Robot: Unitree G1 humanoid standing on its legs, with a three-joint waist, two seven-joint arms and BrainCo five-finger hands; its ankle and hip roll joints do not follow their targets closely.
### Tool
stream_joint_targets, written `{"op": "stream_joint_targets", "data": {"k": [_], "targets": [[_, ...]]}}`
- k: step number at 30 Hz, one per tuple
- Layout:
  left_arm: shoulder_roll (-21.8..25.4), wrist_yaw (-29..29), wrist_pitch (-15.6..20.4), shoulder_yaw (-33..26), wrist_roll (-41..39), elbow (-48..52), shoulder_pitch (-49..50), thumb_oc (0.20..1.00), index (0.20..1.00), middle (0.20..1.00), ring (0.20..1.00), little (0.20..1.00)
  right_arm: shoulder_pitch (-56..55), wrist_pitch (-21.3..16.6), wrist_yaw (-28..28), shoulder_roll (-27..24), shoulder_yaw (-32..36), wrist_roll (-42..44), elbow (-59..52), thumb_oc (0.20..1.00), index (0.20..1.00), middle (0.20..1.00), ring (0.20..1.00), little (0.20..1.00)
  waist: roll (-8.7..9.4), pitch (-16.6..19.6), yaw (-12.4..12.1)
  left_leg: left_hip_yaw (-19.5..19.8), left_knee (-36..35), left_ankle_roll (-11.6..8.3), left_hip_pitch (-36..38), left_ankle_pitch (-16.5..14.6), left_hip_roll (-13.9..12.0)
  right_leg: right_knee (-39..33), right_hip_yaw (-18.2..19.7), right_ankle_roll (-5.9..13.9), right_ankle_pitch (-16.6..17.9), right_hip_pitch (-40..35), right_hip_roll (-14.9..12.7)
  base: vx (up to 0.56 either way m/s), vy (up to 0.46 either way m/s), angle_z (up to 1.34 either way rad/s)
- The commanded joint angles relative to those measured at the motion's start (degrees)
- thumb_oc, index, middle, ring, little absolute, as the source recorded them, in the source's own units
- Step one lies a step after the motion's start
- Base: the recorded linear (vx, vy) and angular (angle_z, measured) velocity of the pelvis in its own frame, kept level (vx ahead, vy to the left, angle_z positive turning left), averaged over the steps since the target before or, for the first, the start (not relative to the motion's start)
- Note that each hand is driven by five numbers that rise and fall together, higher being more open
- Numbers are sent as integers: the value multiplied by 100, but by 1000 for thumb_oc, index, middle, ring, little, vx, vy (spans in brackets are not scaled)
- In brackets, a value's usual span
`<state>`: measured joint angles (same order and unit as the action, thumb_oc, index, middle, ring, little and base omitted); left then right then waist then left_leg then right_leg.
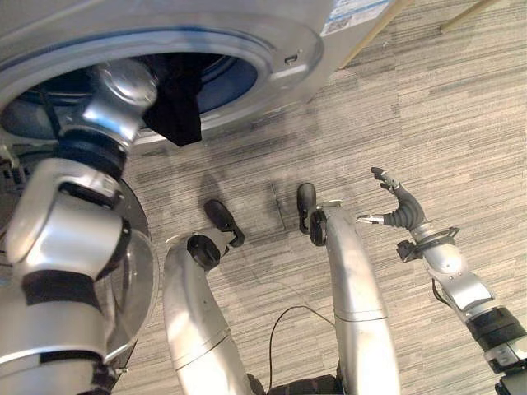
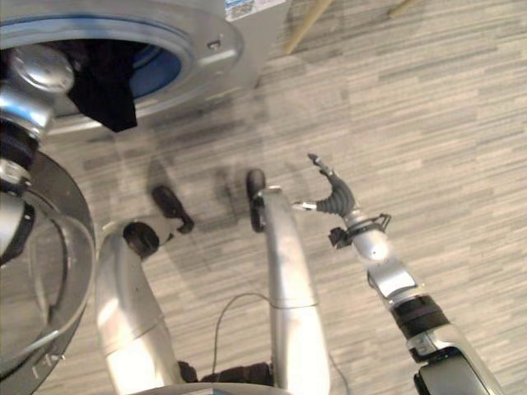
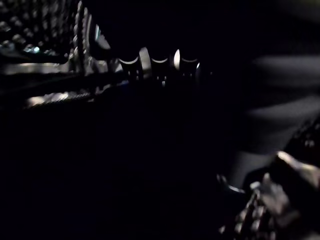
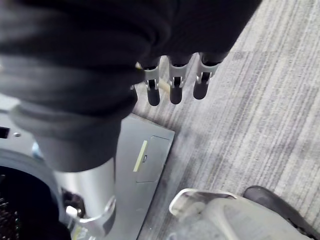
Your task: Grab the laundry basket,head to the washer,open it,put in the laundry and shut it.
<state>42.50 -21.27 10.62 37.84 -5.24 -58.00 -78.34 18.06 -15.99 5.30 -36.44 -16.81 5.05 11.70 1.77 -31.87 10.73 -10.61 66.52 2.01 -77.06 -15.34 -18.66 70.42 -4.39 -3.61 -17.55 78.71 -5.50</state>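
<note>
Washer door: a round glass door in a silver ring, swung open at the far left of the head views, low beside the left arm.
Left arm: it rises from the lower left and reaches up into the washer's round opening.
Left hand: inside the dark drum; the wrist view shows a row of fingers faintly lit against blackness. I cannot tell whether they are straight, curled or holding cloth.
Washer: a silver front-loader across the top left, its opening ringed in grey with a blue inner rim.
Laundry: a dark, nearly black piece of cloth hangs out over the lower lip of the opening, just beside the left arm, its lower end dangling in front of the washer's front panel.
Floor: grey striped carpet spreads from the washer to the right edge.
Right hand: held out over the carpet at centre right, well apart from the washer, fingers spread and relaxed, holding nothing; the right wrist view shows the fingers pointing straight out above the carpet.
</note>
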Motion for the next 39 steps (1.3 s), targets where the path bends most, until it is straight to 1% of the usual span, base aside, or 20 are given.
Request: {"op": "stream_joint_targets", "data": {"k": [1,2,3,8,9,11,12,16,19,20,21,22,23,28,31,33,34,36,38,39], "targets": [[57,47,127,-73,825,-2,311,1000,1000,1000,1000,1000,-637,-320,-23,-48,-85,22,-256,1000,1000,1000,1000,1000,-284,1081,293,513,126,-50,-158,-289,-133,-242,154,328,-367,234,-10,-1,-11,5],[94,65,135,-17,950,74,351,1000,1000,1000,1000,1000,-648,-343,-25,-64,-55,30,-261,1000,1000,1000,1000,1000,-290,1088,277,516,118,-57,-149,-289,-124,-256,143,322,-370,221,-16,-8,-29,4],[256,-6,112,167,1415,320,440,1000,1000,1000,1000,1000,-703,-395,-25,-92,8,40,-247,1000,1000,1000,1000,1000,-308,1103,216,541,105,-76,-132,-290,-103,-263,125,306,-390,195,-23,-12,-29,3],[449,-65,61,129,1844,902,948,1000,1000,1000,1000,1000,-722,-444,29,-25,35,17,-167,1000,1000,1000,1000,1000,-332,1090,99,586,64,-104,-96,-292,-62,-306,75,300,-402,103,-53,-14,-21,10],[471,-50,1,216,2153,909,1065,1000,1000,1000,1000,1000,-694,-435,32,-39,39,14,-158,1000,1000,1000,1000,1000,-329,1073,75,586,58,-108,-92,-291,-58,-307,76,301,-400,97,-46,-8,6,5],[294,32,-194,323,2730,471,1309,1000,1000,1000,1000,1000,-572,-442,25,-77,46,5,-170,1000,1000,1000,1000,1000,-289,1017,52,582,68,-112,-83,-304,-65,-313,94,299,-388,86,-44,-4,14,-2],[279,24,-189,323,2738,451,1302,1000,1000,1000,1000,1000,-569,-442,27,-81,45,5,-167,1000,1000,1000,1000,1000,-291,1016,51,580,68,-112,-81,-304,-65,-312,96,300,-389,86,-44,-6,30,-3],[-61,201,-507,597,3211,-373,1070,1000,1000,1000,1000,1000,-344,-427,60,-224,-40,86,-175,1000,1000,1000,1000,1000,-235,872,79,574,48,-110,-126,-274,-48,-333,136,287,-362,130,-49,-6,7,2],[-389,557,-782,676,3468,-1108,955,1000,1000,1000,1000,1000,-264,-383,-18,-335,-94,230,-287,1000,1000,1000,1000,1000,-151,748,153,568,34,-121,-180,-238,-45,-328,165,292,-303,202,-28,0,0,0],[-401,556,-780,679,3470,-1122,944,1000,1000,1000,1000,1000,-268,-378,-22,-340,-86,235,-293,1000,1000,1000,1000,1000,-153,748,149,566,33,-121,-182,-237,-45,-327,167,292,-302,206,-28,-12,19,-4],[-496,726,-865,833,3780,-1282,896,1000,1000,1000,1000,1000,-253,-373,-94,-410,-81,344,-385,1000,1000,1000,1000,1000,-132,709,184,570,28,-124,-217,-228,-50,-354,187,301,-267,237,3,-8,16,-5],[-540,793,-872,896,3873,-1303,893,721,721,721,721,721,-238,-380,-111,-419,-80,377,-402,1000,1000,1000,1000,1000,-126,703,194,569,30,-123,-229,-229,-59,-363,186,310,-251,249,9,-8,16,-6],[-546,795,-871,900,3876,-1308,885,200,200,200,200,200,-242,-380,-114,-419,-72,381,-404,1000,1000,1000,1000,1000,-126,706,186,568,31,-123,-233,-229,-62,-364,187,310,-248,254,13,-3,3,-6],[-511,581,-745,701,3525,-1106,907,200,200,200,200,200,-283,-412,-65,-404,-32,442,-461,1000,1000,1000,1000,1000,-129,693,179,584,36,-115,-257,-215,-83,-402,179,322,-204,269,41,-4,1,-3],[-390,66,-506,546,2916,-581,706,200,200,200,200,200,-411,-513,106,-332,61,358,-484,1000,1000,1000,1000,1000,-191,744,136,603,-13,-113,-213,-191,-43,-443,151,317,-203,216,20,0,0,0],[-306,-55,-482,580,2912,-467,614,200,200,200,200,200,-412,-540,161,-319,78,318,-473,1000,1000,1000,1000,1000,-209,746,129,602,-49,-119,-194,-183,-27,-463,142,320,-202,194,8,0,0,0],[-168,-324,-472,587,2924,-231,495,200,200,200,200,200,-424,-617,213,-273,89,284,-482,1000,1000,1000,1000,1000,-229,757,106,593,-136,-129,-150,-160,2,-514,141,327,-196,150,-6,-36,-10,3],[-83,-581,-441,448,2809,-42,449,200,200,200,200,200,-426,-667,251,-202,70,274,-443,1000,1000,1000,1000,1000,-236,770,75,574,-246,-150,-90,-126,29,-594,145,340,-160,92,-17,-31,-2,4],[-75,-583,-444,439,2808,-30,461,200,200,200,200,200,-422,-670,254,-203,62,272,-439,1000,1000,1000,1000,1000,-234,765,81,569,-262,-149,-74,-118,31,-608,147,341,-152,79,-17,-29,-3,3],[-95,-984,-266,-276,1834,154,470,200,200,200,200,200,-450,-680,323,-48,35,242,-383,1000,1000,1000,1000,1000,-218,807,65,538,-465,-183,40,-44,70,-767,139,347,-101,-31,-36,-56,-7,7]]}}
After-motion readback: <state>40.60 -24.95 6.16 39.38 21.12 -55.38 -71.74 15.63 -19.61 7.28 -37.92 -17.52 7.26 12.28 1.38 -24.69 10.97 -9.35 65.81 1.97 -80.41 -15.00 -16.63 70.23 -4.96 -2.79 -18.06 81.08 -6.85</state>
